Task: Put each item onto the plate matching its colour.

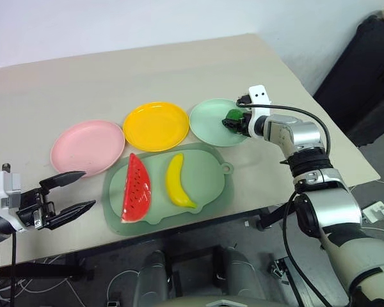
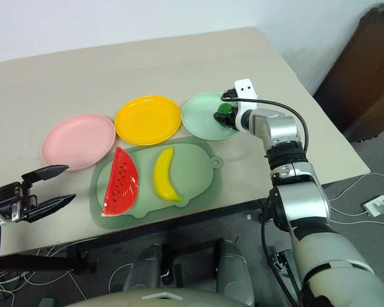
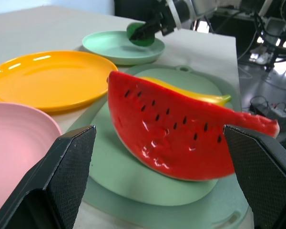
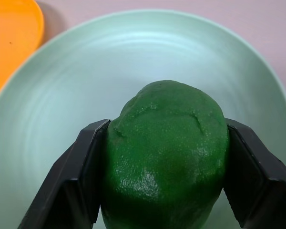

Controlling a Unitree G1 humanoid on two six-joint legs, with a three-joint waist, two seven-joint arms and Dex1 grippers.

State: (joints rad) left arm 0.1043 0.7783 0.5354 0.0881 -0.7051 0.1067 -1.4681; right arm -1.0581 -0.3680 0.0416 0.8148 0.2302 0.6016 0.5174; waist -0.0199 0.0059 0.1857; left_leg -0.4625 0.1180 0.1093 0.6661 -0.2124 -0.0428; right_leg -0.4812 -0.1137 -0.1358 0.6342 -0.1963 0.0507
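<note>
My right gripper [image 1: 238, 121] is shut on the small dark green fruit [image 4: 167, 157], holding it just over the right part of the pale mint green plate [image 1: 208, 125]. The yellow plate [image 1: 156, 126] and the pink plate [image 1: 88, 147] lie bare to its left. The red watermelon wedge [image 1: 136, 189] and the yellow banana [image 1: 176, 181] lie side by side on the pig-shaped board [image 1: 212, 187]. My left gripper [image 1: 88, 189] stands open over the table's front left part, pointing toward the watermelon, with nothing between its fingers.
The three plates sit in a row behind the pale green board, which reaches the table's front edge. A black case [image 1: 365, 70] stands on the floor at the far right, with cables [image 1: 377, 211] beside it.
</note>
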